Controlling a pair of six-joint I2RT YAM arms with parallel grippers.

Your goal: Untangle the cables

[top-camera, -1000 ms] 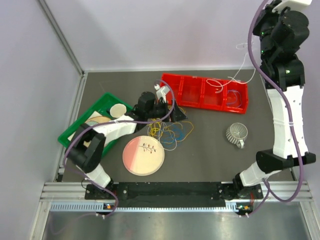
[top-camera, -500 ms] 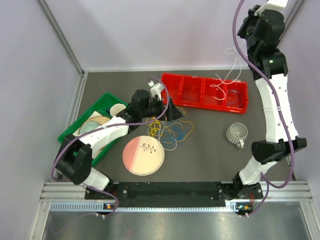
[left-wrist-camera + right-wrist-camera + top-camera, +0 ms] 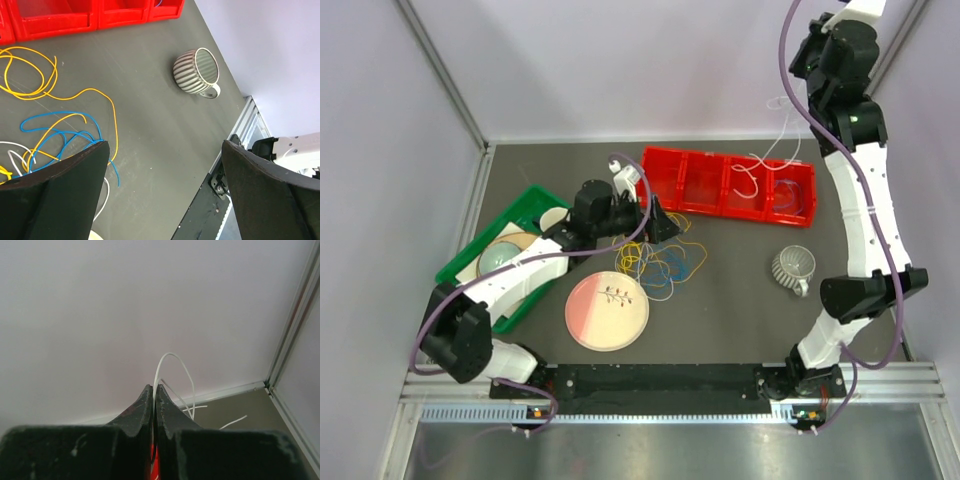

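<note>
Right claw (image 3: 154,388), clamped on a white cable (image 3: 170,354), holds it high over the red bin (image 3: 660,170). Left claw (image 3: 164,147) gapes empty above the yellow-blue tangle (image 3: 658,262); next, it probably needs to descend onto one strand.

Entry: both arms repositioned, one white cable carried along.
The right arm (image 3: 868,215) folds in from the upper right corner of the top view, wrist now further left. The closed right gripper (image 3: 153,388) draws the pinched white cable (image 3: 170,354) leftward, slack trailing into the red tray (image 3: 665,165). The left arm (image 3: 455,335) swings its elbow out to the lower left, and the left gripper (image 3: 164,145) shifts slightly up-left beside the cable tangle (image 3: 660,262).
</note>
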